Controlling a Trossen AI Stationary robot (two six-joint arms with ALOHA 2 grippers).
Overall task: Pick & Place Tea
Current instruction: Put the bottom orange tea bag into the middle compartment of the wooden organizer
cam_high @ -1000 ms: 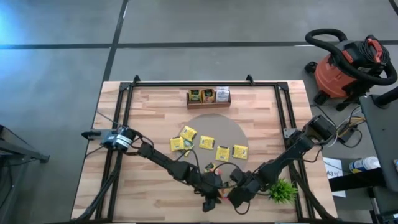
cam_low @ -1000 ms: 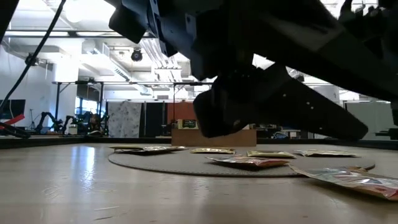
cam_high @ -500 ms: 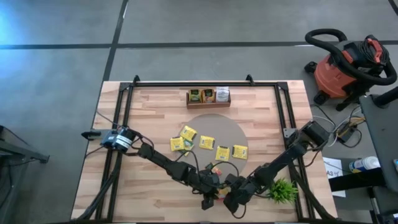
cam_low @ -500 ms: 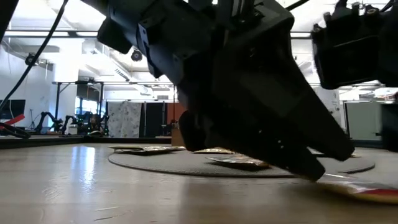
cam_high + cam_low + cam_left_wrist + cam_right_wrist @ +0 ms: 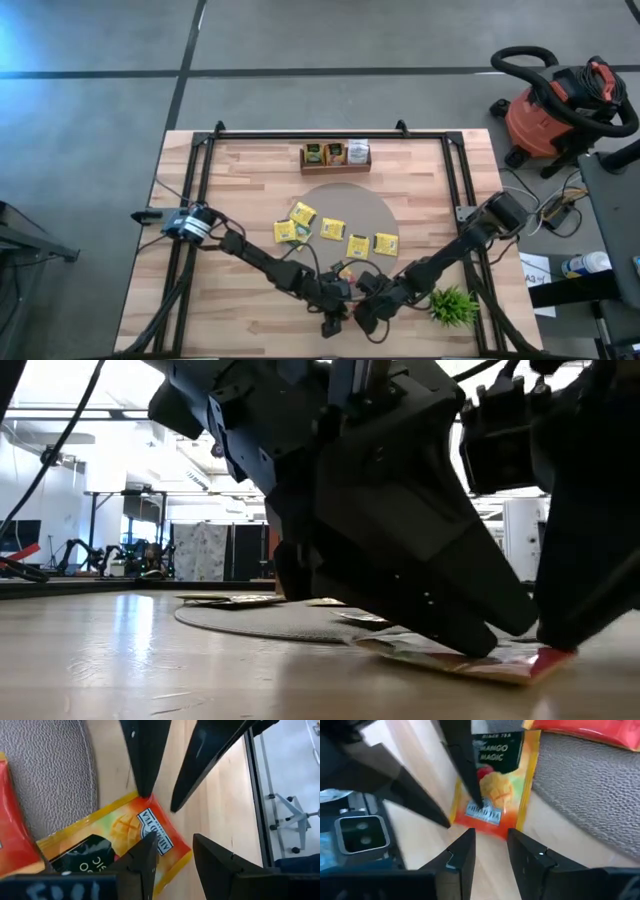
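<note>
Orange-yellow tea packet (image 5: 492,795) flat on table (image 5: 250,170), at mat's (image 5: 375,215) 6 o'clock edge, half on grey mat, half on wood. Left hand (image 5: 172,857) and right hand (image 5: 489,851) converge on same packet from opposite ends; both spread, neither pinching; one left fingertip (image 5: 145,851) over packet corner.

Risks: hands collide; flat packet slides under finger pressure; fingertips scrape table. Remaining yellow packets (image 5: 333,229) on mat, 12 o'clock of hands.
</note>
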